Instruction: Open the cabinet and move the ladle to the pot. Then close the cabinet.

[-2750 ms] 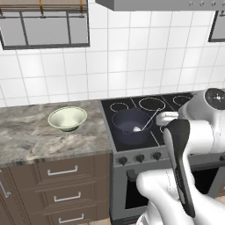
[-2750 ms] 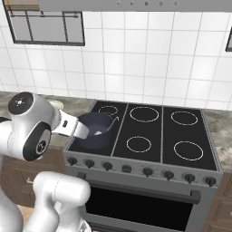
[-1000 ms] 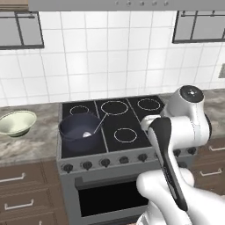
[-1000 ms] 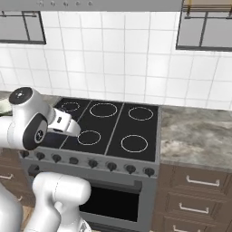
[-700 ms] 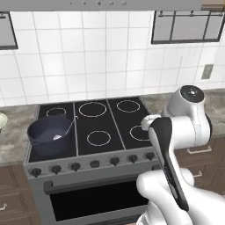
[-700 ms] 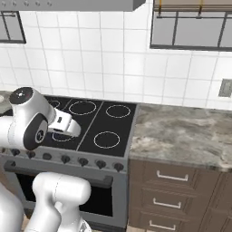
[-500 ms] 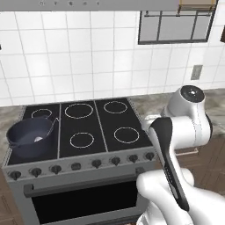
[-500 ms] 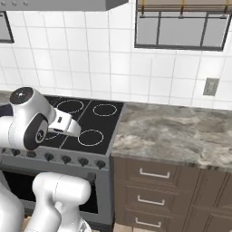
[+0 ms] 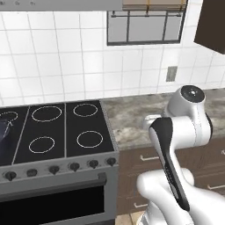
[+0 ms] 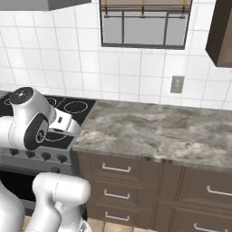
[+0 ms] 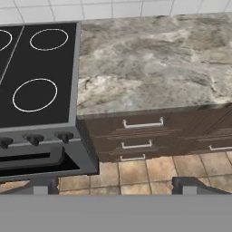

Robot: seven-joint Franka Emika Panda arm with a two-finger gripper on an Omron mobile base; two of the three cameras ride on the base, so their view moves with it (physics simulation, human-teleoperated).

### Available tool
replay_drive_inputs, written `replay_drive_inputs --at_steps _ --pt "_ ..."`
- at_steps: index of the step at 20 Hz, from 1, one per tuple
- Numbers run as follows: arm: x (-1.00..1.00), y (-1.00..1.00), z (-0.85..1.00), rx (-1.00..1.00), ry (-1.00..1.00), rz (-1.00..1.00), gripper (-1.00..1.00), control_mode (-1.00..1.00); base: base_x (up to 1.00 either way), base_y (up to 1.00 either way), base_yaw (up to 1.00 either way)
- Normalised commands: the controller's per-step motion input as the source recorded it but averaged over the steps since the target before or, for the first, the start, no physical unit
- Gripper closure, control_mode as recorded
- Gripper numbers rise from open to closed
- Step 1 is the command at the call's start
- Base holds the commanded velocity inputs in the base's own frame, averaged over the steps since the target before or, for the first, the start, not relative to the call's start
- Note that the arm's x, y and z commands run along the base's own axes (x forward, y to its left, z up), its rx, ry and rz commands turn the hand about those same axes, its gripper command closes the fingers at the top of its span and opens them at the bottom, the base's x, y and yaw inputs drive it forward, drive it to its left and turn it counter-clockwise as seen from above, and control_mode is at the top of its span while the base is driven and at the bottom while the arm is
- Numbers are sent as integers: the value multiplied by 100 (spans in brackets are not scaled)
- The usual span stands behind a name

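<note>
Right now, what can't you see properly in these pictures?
- The pot: left base view, cut off by the left edge, so I can't tell if the ladle is inside.
- The cabinet: right base view, cut off by the top right corner; its handle is out of frame.
- The gripper: hand view, just the two tips poke up, apart.

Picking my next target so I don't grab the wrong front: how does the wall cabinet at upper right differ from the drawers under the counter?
The wall cabinet hangs high, right of the window; the drawers sit low, beneath the counter. The drawers carry short horizontal silver handles; the part of the wall cabinet in frame shows no handle. Both are dark brown wood.
</note>
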Motion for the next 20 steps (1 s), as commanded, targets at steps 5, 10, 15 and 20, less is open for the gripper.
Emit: replay_drive_inputs --at_steps 5,10,15,20 --pt "0 0 0 0 0 0 -100 100 -11 -70 0" --pt "0 0 0 0 0 0 -100 100 -9 -65 0" --pt "0 0 0 0 0 0 -100 100 -10 -64 0" --pt "0 0 0 0 0 0 -100 100 -8 -64 0"
